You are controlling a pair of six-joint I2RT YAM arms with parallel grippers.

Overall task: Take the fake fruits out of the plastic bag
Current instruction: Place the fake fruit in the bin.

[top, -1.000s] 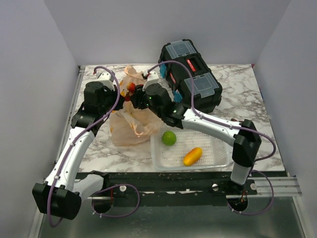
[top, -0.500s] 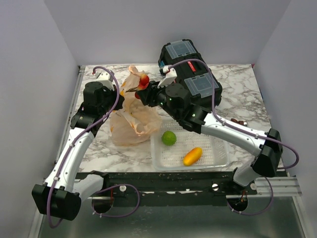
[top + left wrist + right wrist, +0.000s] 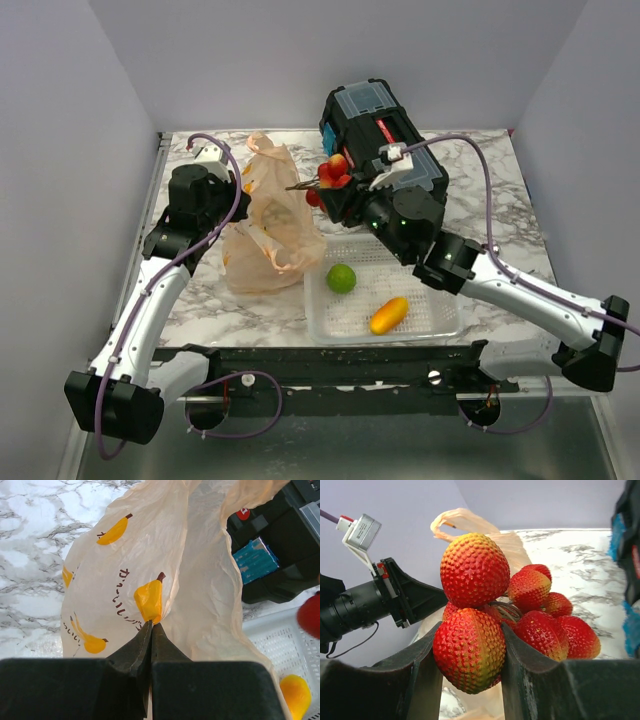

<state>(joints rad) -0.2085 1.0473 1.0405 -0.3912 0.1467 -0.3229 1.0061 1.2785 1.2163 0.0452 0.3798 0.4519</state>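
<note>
Your right gripper [image 3: 470, 635] has the bunch of red berries [image 3: 333, 171] in hand, jaws parted only as wide as the one berry squeezed between them, the rest of the cluster bulging up and out to the right. The bunch hangs in the air, clear of the plastic bag [image 3: 265, 225], just to the right of its mouth and in front of the black toolbox [image 3: 425, 185], brown stem poking left toward the bag. Your left gripper [image 3: 151, 626] is pinched tight on a fold of the bag, right below a printed yellow fruit, holding that side up off the marble table [image 3: 480, 170]. What lies inside the bag you can't see. Near and right of the bag sits the white mesh basket [image 3: 440, 330], with the green ball [image 3: 341, 278] at its far left corner and the orange oblong fruit [image 3: 389, 315] nearer the middle.
</note>
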